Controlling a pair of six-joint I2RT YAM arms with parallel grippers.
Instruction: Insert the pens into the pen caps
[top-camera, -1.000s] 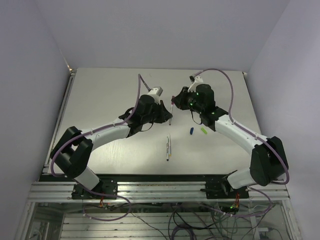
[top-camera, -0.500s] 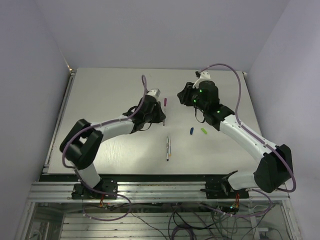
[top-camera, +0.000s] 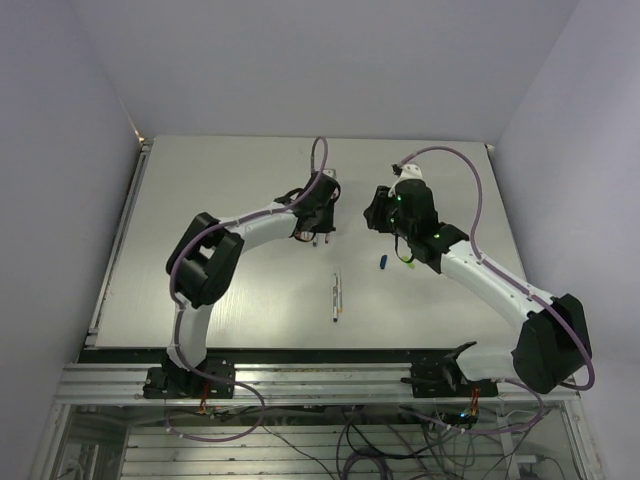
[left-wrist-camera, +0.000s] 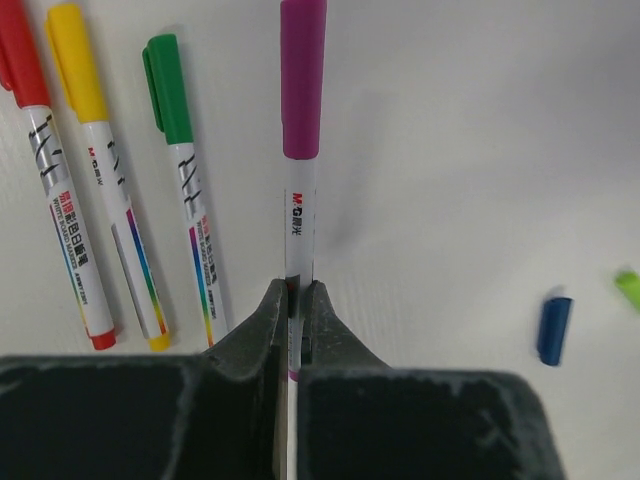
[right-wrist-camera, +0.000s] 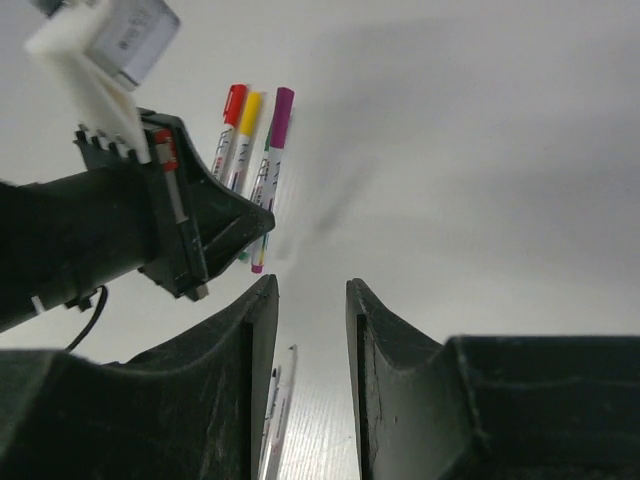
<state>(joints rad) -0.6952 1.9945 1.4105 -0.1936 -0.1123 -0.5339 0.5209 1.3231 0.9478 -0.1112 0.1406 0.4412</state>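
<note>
My left gripper (left-wrist-camera: 297, 290) (top-camera: 322, 230) is shut on the white barrel of a pen with a purple cap (left-wrist-camera: 300, 200) and holds it low over the table, parallel to three capped pens. Those pens, red (left-wrist-camera: 40, 150), yellow (left-wrist-camera: 95, 150) and green (left-wrist-camera: 180, 170), lie in a row just to its left. My right gripper (right-wrist-camera: 312, 290) (top-camera: 378, 215) is open and empty, a short way right of the left one. Two uncapped pens (top-camera: 337, 296) (right-wrist-camera: 278, 400) lie side by side mid-table. A loose blue cap (top-camera: 382, 262) (left-wrist-camera: 553, 330) and a light green cap (left-wrist-camera: 630, 288) lie to the right.
The table's back edge and side walls are some way off. The left arm's forearm reaches across the table's middle left. The right arm's forearm hangs over the area beside the loose caps.
The two grippers, together on the pen a second ago, have parted. My left gripper has carried the purple-capped pen back beside the capped row. My right gripper has drawn back, open.
</note>
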